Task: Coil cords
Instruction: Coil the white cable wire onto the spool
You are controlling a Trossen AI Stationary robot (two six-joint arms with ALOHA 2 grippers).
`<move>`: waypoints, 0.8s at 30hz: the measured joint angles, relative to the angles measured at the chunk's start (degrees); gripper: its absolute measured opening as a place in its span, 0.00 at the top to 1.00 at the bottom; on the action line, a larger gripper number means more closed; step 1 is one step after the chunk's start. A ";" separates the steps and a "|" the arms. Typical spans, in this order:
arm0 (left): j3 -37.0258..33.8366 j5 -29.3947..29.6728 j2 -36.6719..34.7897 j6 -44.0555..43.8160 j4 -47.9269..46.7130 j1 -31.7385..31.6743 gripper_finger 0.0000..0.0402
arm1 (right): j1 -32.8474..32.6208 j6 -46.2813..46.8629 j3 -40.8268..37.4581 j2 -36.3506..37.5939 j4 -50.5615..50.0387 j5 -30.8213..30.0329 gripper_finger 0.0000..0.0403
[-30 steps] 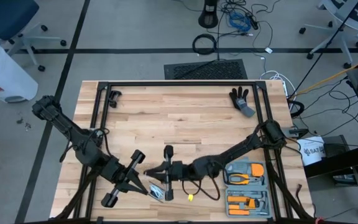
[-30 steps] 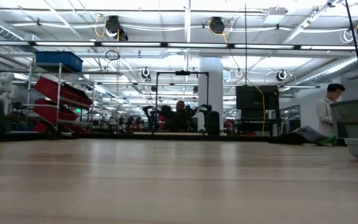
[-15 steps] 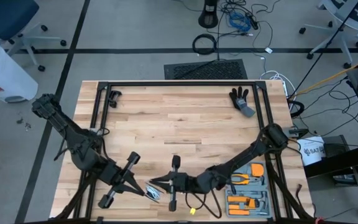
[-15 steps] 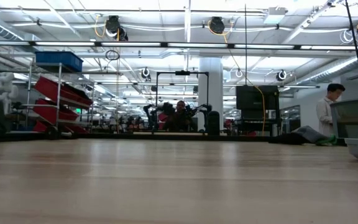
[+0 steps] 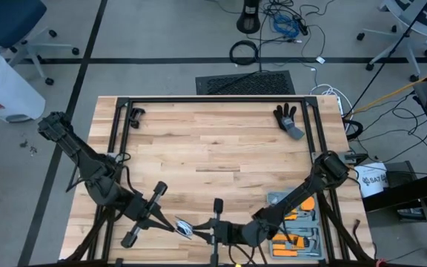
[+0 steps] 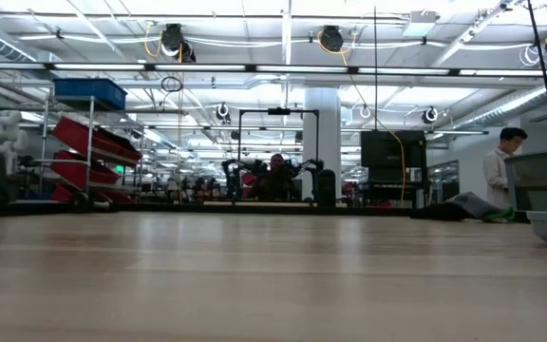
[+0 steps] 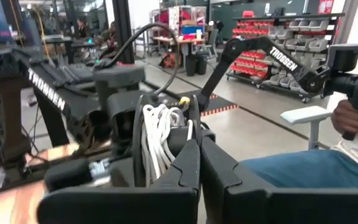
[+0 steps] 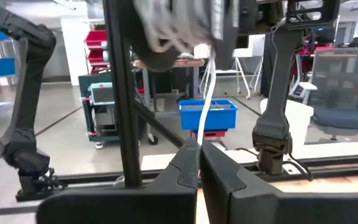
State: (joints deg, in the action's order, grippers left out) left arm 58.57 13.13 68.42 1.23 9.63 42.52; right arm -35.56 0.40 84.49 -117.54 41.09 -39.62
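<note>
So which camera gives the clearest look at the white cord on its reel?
The left wrist view: the white cord shows wound in loops on the black reel. The right wrist view shows the coil blurred, one strand hanging to that hand. The high view shows a tiny pale tangle between both hands; the low view shows nothing.

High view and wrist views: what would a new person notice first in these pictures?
First, the two arms meeting at the table's near edge, the left gripper and the right gripper tip to tip. Between them is the reel wound with white cord; the right gripper is shut on a strand. At the right edge lies an orange tool set.
</note>
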 joint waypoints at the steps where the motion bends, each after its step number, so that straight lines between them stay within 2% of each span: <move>1: 0.00 0.00 0.00 -0.62 -0.31 0.00 1.00 | -0.39 -0.01 0.00 0.00 -0.29 -0.65 1.00; 8: 0.00 -0.66 0.00 -3.00 -3.84 0.47 1.00 | -2.59 0.00 0.00 0.02 -1.53 -6.10 1.00; 14: -0.02 -0.74 0.00 -4.06 -5.27 1.01 1.00 | -3.69 0.48 0.00 0.18 -2.63 -7.34 1.00; 19: -0.02 -0.83 0.00 -6.22 -7.84 1.09 1.00 | -4.88 1.95 0.00 2.45 -8.31 -9.99 1.00; 24: -0.02 -0.48 0.00 -6.85 -8.21 1.07 1.00 | -5.43 1.68 0.00 4.63 -10.56 -9.96 1.00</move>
State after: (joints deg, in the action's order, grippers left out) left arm 58.54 12.64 68.42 -5.61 1.42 43.59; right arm -40.99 2.09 84.49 -112.91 30.54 -49.58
